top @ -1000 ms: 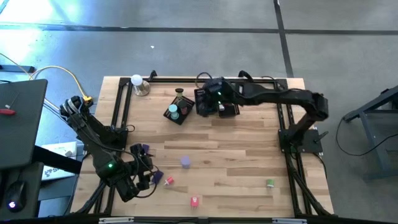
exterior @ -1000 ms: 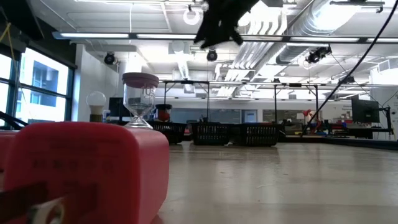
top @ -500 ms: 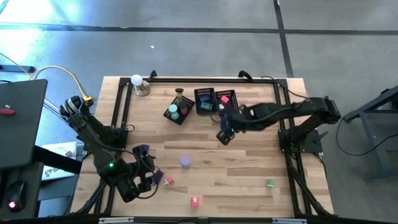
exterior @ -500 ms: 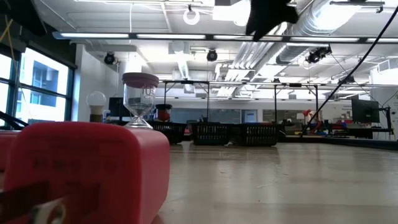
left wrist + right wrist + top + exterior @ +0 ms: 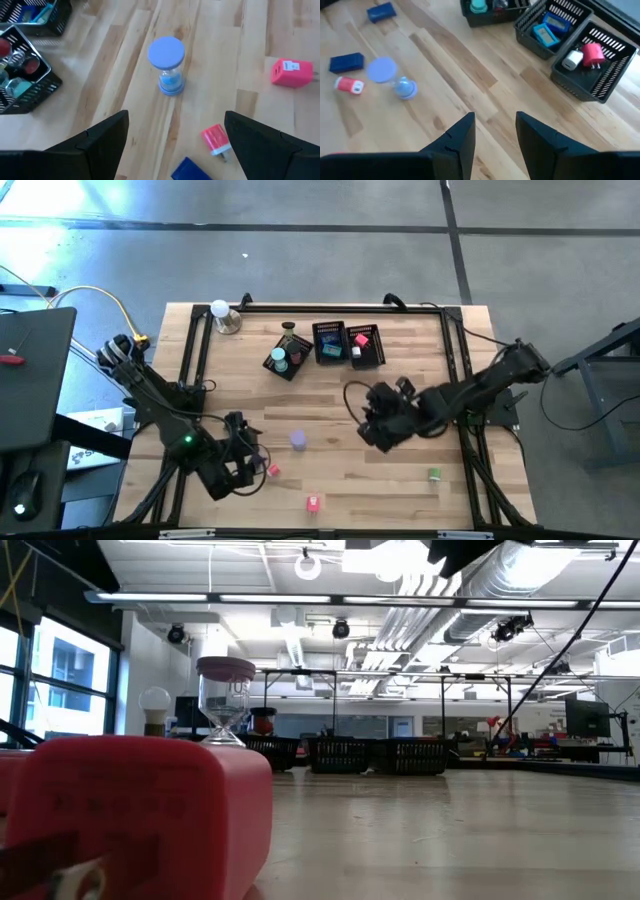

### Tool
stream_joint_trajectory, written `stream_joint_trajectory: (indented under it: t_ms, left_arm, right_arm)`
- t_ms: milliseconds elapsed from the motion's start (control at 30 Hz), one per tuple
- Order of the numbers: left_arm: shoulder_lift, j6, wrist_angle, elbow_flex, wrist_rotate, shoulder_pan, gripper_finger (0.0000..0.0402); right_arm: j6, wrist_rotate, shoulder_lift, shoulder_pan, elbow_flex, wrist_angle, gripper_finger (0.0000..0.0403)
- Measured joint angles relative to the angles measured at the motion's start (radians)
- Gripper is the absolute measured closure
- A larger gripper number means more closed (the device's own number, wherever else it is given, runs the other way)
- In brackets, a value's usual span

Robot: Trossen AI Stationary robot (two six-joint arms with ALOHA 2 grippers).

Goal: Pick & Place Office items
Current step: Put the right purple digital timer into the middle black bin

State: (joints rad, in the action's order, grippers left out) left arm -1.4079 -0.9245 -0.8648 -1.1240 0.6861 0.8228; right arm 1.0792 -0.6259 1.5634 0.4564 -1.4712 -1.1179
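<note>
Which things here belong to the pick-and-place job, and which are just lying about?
Job items:
- blue hourglass
- pink plug
- small red plug
- blue block
- green piece
- three mesh baskets

Lying about:
- white ball on metal base
- monitor

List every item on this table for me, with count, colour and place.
mesh baskets: three, black, in a row at the table's back
basket contents: a red piece and a white one in the right basket, blue in the middle, teal in the left
bulb: one, white on a metal base, back left
hourglass: one, blue-purple caps, upright mid-table
plug pieces: two, pink-red, one at the front edge, a smaller one near the left arm
blue blocks: two, front left
green piece: one, front right
left gripper: open, empty, front left
right gripper: open, empty, right of centre
</note>
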Motion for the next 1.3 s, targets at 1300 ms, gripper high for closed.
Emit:
stream_joint_trajectory:
  t_ms: [1300]
  left_arm:
    - [-0.321, -0.728, -0.026, 0.000, -0.174, 0.164, 0.0080]
  right_arm:
    - [0.010, -0.319, 0.084, 0.190, 0.000, -0.022, 0.0272]
